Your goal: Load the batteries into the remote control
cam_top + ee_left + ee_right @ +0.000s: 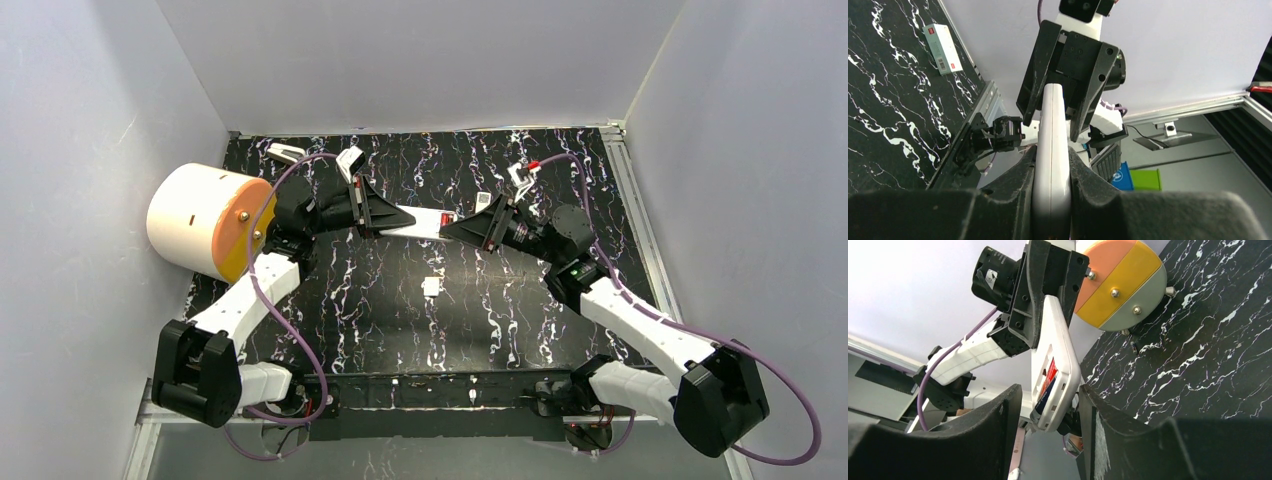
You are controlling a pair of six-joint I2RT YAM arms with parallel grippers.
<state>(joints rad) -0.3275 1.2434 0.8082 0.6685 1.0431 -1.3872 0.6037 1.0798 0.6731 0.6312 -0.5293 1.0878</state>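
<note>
— What are the two arms looking like?

— The left arm [245, 300] and the right arm [640, 325] are matching: both are wearing smooth white shells between chunky black joints.

— Is any wiring showing?

— A purple cable [923, 390] is running along the left arm, and a second purple cable [806, 398] is looping off the right. A small green light [575, 268] is glowing on a black joint of the right arm.

— And the ends?

— The left pincer [385, 218] and the right pincer [455, 228] are showing black, angular, wedge-shaped fingers, with round screw holes dotting the right one's frame. A white camera box [1080, 9] is sitting above it, and a white sticker [993, 274] is showing on the left wrist's round black motor.
</note>
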